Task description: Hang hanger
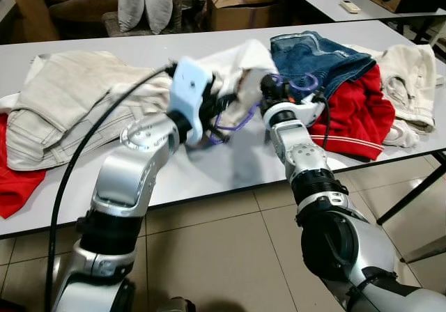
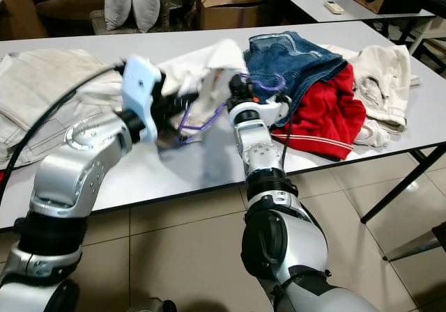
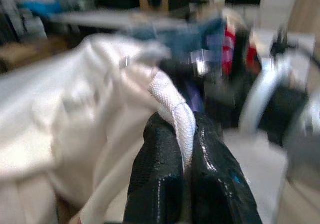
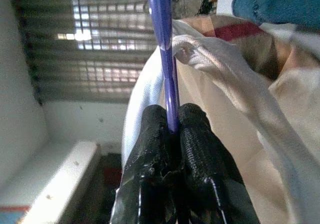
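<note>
No legible writing; right gripper (image 4: 172, 126) pinches purple hanger (image 4: 165, 59), seemingly inside white garment (image 4: 225, 79).

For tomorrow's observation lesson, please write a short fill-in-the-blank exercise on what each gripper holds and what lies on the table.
1. The right gripper is shut on a thin ____ hanger.
2. The left gripper pinches the white garment by its ____ edge.
3. The blue jeans lie partly over a ____ garment.
4. All the clothes lie on a ____ table.

Missing words: purple; ribbed; red; white
</note>
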Robot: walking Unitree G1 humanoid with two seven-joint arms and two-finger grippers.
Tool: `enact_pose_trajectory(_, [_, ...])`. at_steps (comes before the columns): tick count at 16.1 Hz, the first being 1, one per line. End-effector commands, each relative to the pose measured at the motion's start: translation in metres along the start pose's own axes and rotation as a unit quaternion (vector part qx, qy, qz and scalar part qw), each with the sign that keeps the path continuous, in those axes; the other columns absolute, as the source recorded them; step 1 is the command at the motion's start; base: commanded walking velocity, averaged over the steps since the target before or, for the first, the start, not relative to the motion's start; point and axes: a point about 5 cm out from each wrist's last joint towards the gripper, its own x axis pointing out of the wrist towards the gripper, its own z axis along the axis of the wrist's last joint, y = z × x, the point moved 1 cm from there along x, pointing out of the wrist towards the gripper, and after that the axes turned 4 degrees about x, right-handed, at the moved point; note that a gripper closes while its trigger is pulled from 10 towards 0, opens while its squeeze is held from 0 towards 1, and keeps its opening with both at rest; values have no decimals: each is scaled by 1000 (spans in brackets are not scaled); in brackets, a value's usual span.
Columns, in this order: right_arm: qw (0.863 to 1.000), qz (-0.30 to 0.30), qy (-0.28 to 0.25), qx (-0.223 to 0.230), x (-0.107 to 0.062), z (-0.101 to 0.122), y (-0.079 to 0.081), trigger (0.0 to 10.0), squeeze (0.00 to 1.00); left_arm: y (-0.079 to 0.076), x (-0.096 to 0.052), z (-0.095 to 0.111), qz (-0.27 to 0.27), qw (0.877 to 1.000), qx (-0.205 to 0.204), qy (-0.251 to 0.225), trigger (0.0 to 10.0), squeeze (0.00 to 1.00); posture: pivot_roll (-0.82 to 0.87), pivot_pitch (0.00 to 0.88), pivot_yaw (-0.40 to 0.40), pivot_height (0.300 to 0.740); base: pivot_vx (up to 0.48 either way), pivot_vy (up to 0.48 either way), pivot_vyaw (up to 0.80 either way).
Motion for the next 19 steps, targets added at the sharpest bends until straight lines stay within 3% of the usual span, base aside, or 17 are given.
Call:
enact_pose_trajectory(1, [999, 18, 4, 32, 3, -13, 11, 10000, 0, -1, 0, -4, 3, 1000, 23, 19, 2118, 0, -19, 11, -4, 740, 0, 0, 0])
enact_pose_trajectory(2, [999, 22, 6, 30, 4, -13, 12, 10000, 0, 1, 0, -6, 11, 999, 31, 23, 2118, 0, -19, 11, -4, 740, 0, 0, 0])
enact_pose_trajectory(3, [998, 43, 12, 35, 4, -15, 18, 10000, 0, 13, -3, -15, 45, 995, 79, 52, 1529, 0, -20, 13, -4, 740, 0, 0, 0])
enact_pose_trajectory(4, [998, 45, 12, 36, 4, -16, 19, 10000, 0, 15, -3, -17, 49, 993, 86, 57, 1529, 0, -20, 13, -4, 740, 0, 0, 0])
enact_pose_trajectory(5, [998, 52, 12, 37, 4, -15, 21, 10000, 0, 19, -7, -16, 48, 995, 62, 60, 157, 0, -20, 13, -2, 740, 0, 0, 0])
enact_pose_trajectory(6, [998, 50, 9, 35, 5, -14, 20, 10000, 0, 19, -8, -14, 44, 997, 44, 53, 0, 0, -20, 13, -2, 740, 0, 0, 0])
enact_pose_trajectory(7, [999, 37, -5, 18, 6, -9, 18, 10000, 0, 17, -10, -10, 29, 999, 14, 43, 0, 0, -13, 15, -4, 740, 0, 0, 0])
enact_pose_trajectory(10, [999, 8, -52, 13, 10, 10, 16, 10000, 0, 20, -15, -17, 20, 997, 16, 66, 0, 0, -5, 23, -3, 740, 0, 0, 0])
enact_pose_trajectory(12, [995, -12, -93, 43, 10, 24, 15, 10000, 0, 14, -18, -20, 0, 997, 2, 77, 0, 0, 2, 32, -5, 740, 0, 0, 0])
enact_pose_trajectory(14, [993, -12, -102, 53, 12, 23, 18, 10000, 0, 7, -18, -19, -19, 997, -10, 70, 0, 0, 5, 38, -6, 740, 0, 0, 0])
enact_pose_trajectory(19, [994, -50, -98, 11, 11, 6, 14, 10000, 0, -18, -6, 15, -92, 990, -109, -21, 0, 0, 9, 44, -15, 740, 0, 0, 0])
